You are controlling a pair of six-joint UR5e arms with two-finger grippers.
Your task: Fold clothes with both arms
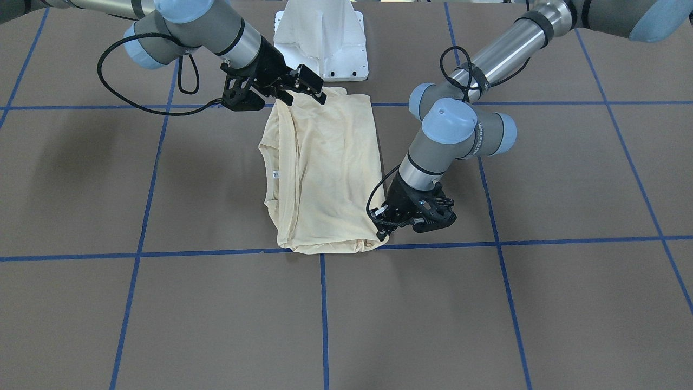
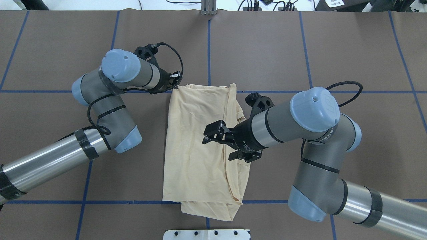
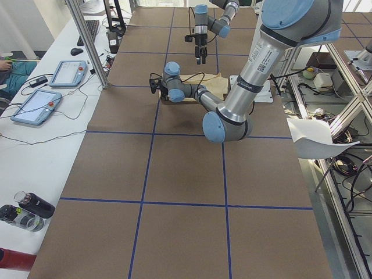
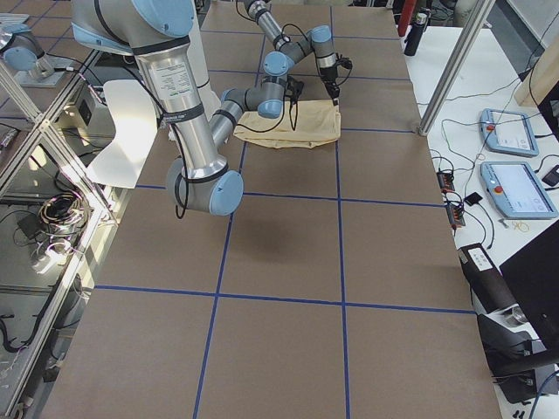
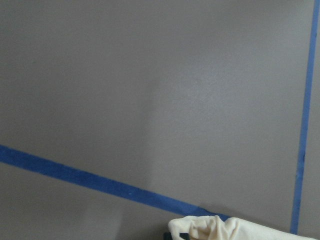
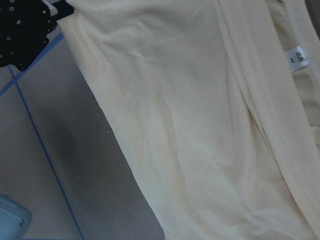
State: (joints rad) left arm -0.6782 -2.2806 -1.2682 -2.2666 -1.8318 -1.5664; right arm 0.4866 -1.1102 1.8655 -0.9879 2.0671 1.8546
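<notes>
Cream shirt [image 2: 196, 140] lies folded lengthwise; left gripper [image 2: 176, 81] pinches its corner, likely for the next fold; right gripper [image 2: 211, 133] hovers open above.

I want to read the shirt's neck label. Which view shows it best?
The right wrist view: the label is large there, its print visible beside the collar. The front-facing view shows only a white speck. The overhead and side views do not show it; the left wrist view catches just a shirt corner.
</notes>
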